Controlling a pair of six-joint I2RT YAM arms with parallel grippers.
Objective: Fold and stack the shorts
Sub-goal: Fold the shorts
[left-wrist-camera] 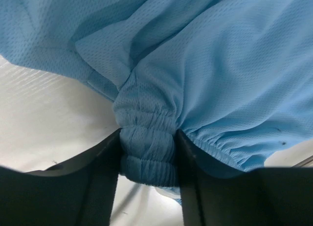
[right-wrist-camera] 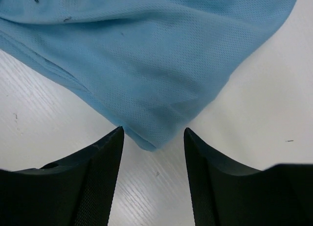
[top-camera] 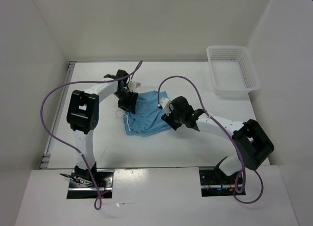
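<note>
Shorts: a light blue pair (top-camera: 146,116) lies rumpled around the middle of the bench (top-camera: 195,150), a little toward the far edge, between the two arms.
Waistband: the gathered elastic (left-wrist-camera: 146,138) is bunched into a narrow roll at the left side of the shorts.
Drawstring: a white loop (top-camera: 123,118) trails onto the bench off the left edge of the shorts.
Left jaws: closed on the bunched waistband, which fills the gap and presses against both black fingers (left-wrist-camera: 98,182).
Right jaws: standing wide apart and low over the bench at the right side of the shorts; a pointed corner of the fabric (right-wrist-camera: 146,133) lies between the fingers (right-wrist-camera: 98,177) and touches neither.
Basket: a white mesh basket (top-camera: 232,69) sits at the far right corner of the bench, well apart from the shorts.
Cables: a purple cable (top-camera: 49,118) loops out beside the left arm, and another (top-camera: 195,96) arcs over the right arm.
</note>
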